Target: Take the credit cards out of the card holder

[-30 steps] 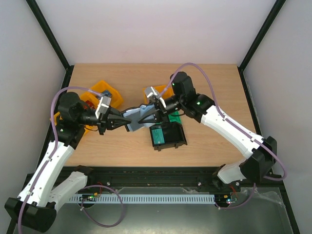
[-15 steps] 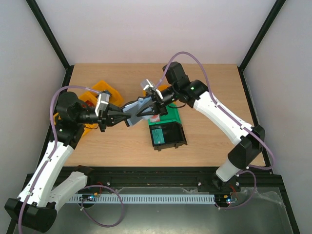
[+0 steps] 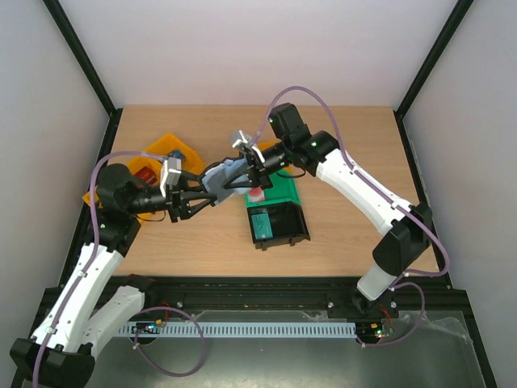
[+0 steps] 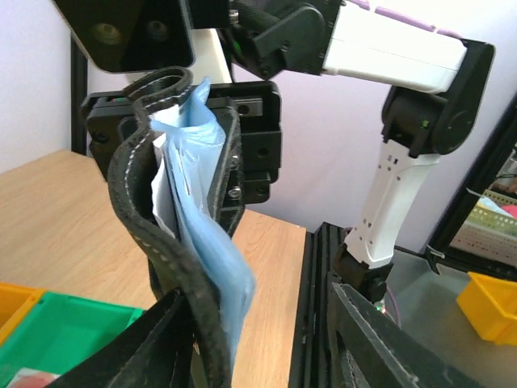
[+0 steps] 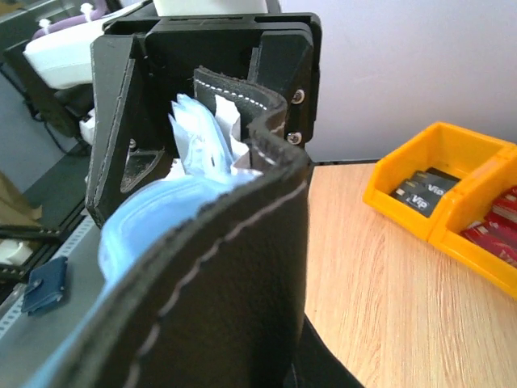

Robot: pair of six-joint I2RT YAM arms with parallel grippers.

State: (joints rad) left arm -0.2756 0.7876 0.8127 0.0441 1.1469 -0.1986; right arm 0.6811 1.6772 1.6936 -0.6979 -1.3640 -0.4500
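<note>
The right gripper clamps the flat black leather bifold card holder, blue-grey lined, aloft, its free end between the left gripper's parted jaws. Extraction looks to be in hand. Next, the left gripper must pinch a credit card edge, not the lining.

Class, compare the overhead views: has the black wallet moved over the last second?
Yes. The card holder has shifted up the view, farther from the fixed black bin.
</note>
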